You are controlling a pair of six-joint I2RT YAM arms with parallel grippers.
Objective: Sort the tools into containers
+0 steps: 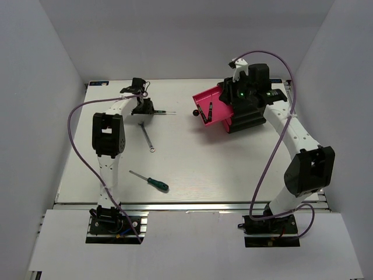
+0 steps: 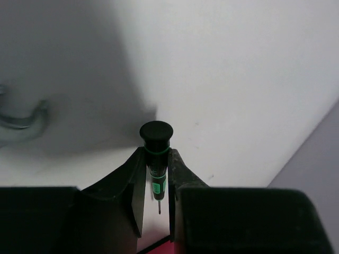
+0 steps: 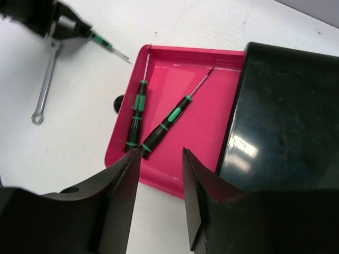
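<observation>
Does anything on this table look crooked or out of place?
The black cabinet and its open pink drawer sit skewed on the table. A wrench and a green-handled screwdriver lie loose, unsorted; the left end effector grips a precision screwdriver.

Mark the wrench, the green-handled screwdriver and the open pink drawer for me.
wrench (image 1: 147,136): top external view, middle of its shaft.
green-handled screwdriver (image 1: 152,182): top external view, handle, near the shaft end.
pink drawer (image 1: 220,116): top external view, bare floor of the drawer.

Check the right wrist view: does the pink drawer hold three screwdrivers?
No, the drawer holds only two screwdrivers.
</observation>
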